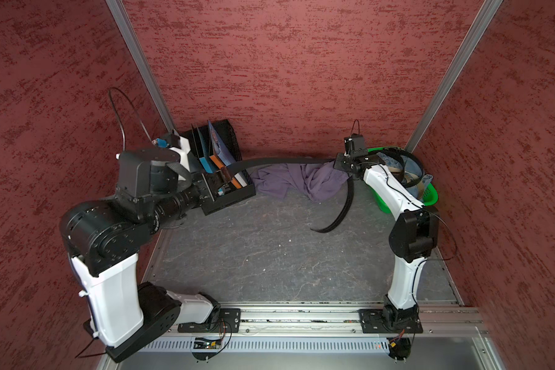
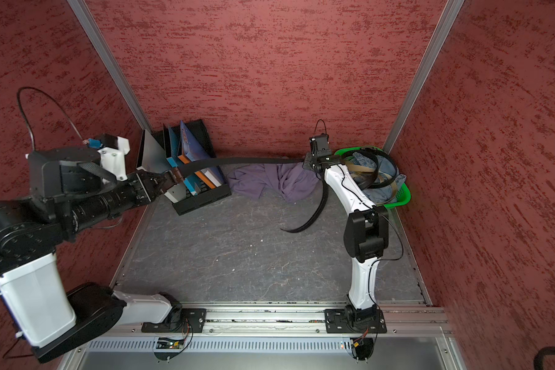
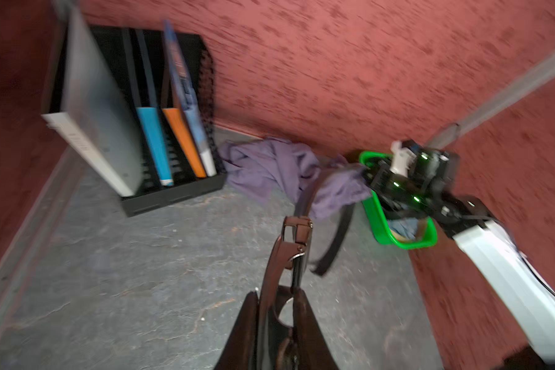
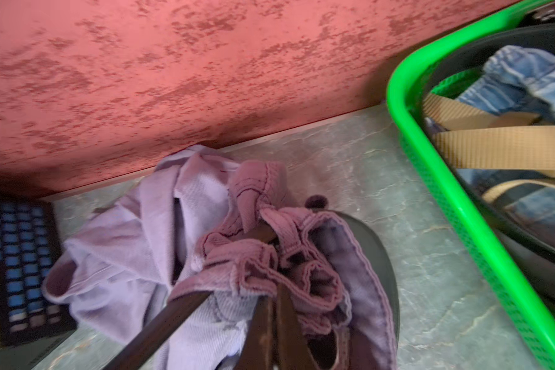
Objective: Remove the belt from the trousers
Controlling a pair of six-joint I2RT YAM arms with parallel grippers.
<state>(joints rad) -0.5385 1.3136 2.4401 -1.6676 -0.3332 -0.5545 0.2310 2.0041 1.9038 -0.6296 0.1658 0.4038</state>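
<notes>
- left gripper (image 2: 170, 180) clamped on belt (image 1: 269, 161) end, right gripper (image 1: 341, 165) pinching trousers (image 1: 297, 181)
- belt's taut between them, trousers bunched at worktop's (image 1: 269, 256) back edge
- basket (image 4: 407, 112), back-right corner: denim (image 4: 526, 73) plus tan straps (image 4: 500, 144)
- rack (image 3: 173, 195), back-left: folders (image 3: 154, 144)

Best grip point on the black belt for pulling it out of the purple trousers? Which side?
Grip the belt at its buckle end, approaching from the robot's left, in line with the strap: the buckle is rigid, and the strap runs taut that way out of the trousers.
</notes>
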